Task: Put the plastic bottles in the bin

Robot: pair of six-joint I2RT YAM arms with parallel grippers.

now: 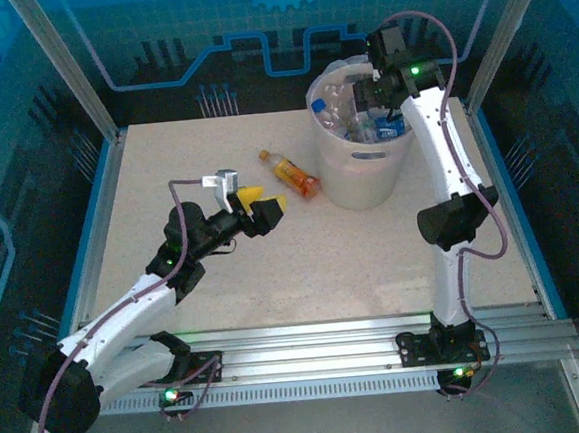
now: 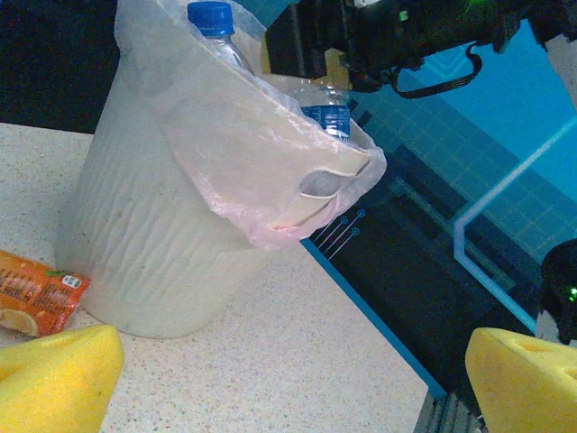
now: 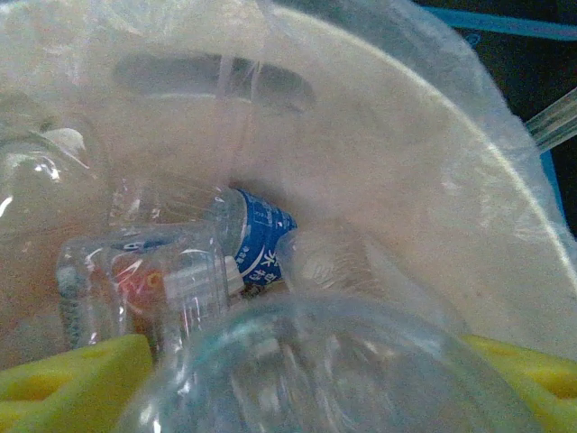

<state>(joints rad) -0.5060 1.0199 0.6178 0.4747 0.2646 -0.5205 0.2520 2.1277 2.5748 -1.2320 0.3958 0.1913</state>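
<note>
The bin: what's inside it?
Several clear plastic bottles, one blue-labelled, lie in the bin inside a thin liner bag. They hide its bottom and anything beneath.

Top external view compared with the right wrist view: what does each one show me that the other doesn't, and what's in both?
Overhead adds the left arm and right arm, the table, an orange-labelled bottle lying beside the bin, and the left fingers, open and empty. The right wrist view adds the bin's inside close up: a blue-labelled bottle and a clear bottle between the right fingers. Both share the bin with clear bottles piled inside.
</note>
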